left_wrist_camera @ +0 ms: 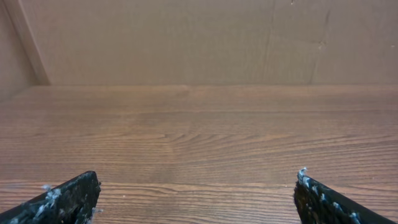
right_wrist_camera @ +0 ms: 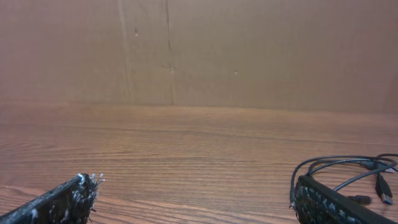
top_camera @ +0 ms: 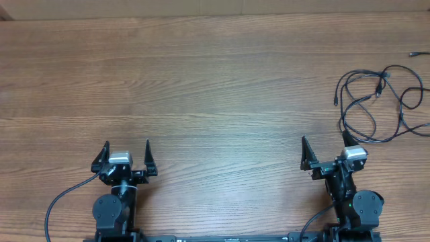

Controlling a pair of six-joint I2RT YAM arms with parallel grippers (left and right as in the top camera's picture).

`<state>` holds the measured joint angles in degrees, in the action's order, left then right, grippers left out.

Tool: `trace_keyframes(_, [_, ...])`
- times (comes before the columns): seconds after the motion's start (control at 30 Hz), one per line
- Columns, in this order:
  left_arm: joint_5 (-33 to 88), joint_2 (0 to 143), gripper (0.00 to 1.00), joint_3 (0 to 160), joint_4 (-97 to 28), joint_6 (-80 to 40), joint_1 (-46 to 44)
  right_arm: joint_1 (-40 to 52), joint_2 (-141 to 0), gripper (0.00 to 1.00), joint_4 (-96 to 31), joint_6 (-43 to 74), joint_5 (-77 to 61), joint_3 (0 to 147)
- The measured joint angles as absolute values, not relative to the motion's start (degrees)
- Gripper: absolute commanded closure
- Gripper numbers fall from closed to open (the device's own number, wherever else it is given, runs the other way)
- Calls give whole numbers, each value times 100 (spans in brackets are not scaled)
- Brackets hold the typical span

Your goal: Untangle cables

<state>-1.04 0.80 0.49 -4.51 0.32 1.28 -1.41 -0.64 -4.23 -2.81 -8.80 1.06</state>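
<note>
The cables (top_camera: 379,101) are thin black cords with small plug ends, lying in a loose tangle of loops on the wooden table (top_camera: 201,87) at the far right. They also show at the right edge of the right wrist view (right_wrist_camera: 354,165). My right gripper (top_camera: 325,144) is open and empty at the near right, just short of the tangle; its right finger sits close to the nearest loop (right_wrist_camera: 194,186). My left gripper (top_camera: 127,149) is open and empty at the near left, over bare wood (left_wrist_camera: 198,183).
A brown cardboard wall (left_wrist_camera: 199,37) stands along the table's far edge (right_wrist_camera: 249,50). One cable end (top_camera: 413,54) lies near the right edge of the overhead view.
</note>
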Motion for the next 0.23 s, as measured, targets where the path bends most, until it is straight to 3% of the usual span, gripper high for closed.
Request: trace_keyframes(0.23, [-104, 80, 1, 49, -451, 30, 128, -141, -64, 0, -425, -279, -878, 106])
